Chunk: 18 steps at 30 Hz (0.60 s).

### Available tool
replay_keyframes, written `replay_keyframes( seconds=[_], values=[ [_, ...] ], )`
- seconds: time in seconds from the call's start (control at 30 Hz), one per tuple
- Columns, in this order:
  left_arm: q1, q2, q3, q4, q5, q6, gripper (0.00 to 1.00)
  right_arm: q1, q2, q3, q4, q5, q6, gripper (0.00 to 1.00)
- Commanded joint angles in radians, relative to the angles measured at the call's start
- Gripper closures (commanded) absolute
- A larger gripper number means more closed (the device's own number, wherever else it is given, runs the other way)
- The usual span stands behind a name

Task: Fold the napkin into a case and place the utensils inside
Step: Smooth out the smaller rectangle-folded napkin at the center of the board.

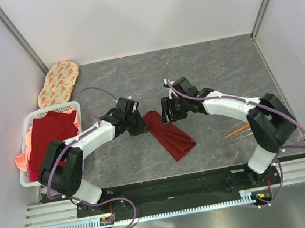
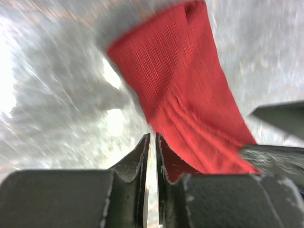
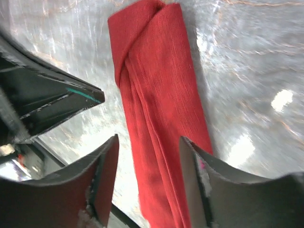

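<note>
The dark red napkin [image 1: 171, 137] lies mid-table as a long narrow folded strip, running from between the two grippers down toward the near right. My left gripper [image 1: 138, 125] is at the strip's far end on its left side; in the left wrist view the left gripper [image 2: 153, 135] is all but shut, a thin slit with nothing in it, and the napkin [image 2: 180, 85] lies just to its right. My right gripper [image 3: 149, 138] is open, its fingers straddling the napkin [image 3: 156, 71] without gripping it. The utensils [image 1: 236, 131], thin orange-gold and silver pieces, lie at the right by the right arm.
A white basket [image 1: 28, 174] with a red and salmon-pink cloth stack [image 1: 52, 131] stands at the left edge. An oval patterned mat [image 1: 58, 83] lies at the back left. White walls enclose the table on three sides.
</note>
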Motion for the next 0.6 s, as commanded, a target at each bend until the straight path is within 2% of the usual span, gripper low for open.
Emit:
replay_keyframes(
  seconds=[0.0,0.13,0.37,0.57],
  values=[
    [-0.064,-0.036,-0.046,0.002,0.104,-0.005,0.85,0.002,-0.089,0.023,-0.208,0.064,-0.196,0.36],
    [-0.155,-0.020,-0.072,0.057,0.112,-0.062,0.84,0.003,-0.098,-0.008,-0.245,0.068,-0.252,0.35],
    [-0.186,0.022,-0.094,0.114,0.092,-0.116,0.84,0.010,-0.098,-0.054,-0.227,0.057,-0.250,0.41],
    [-0.188,0.037,-0.123,0.162,0.099,-0.147,0.85,0.025,-0.104,-0.077,-0.198,0.045,-0.229,0.55]
  ],
)
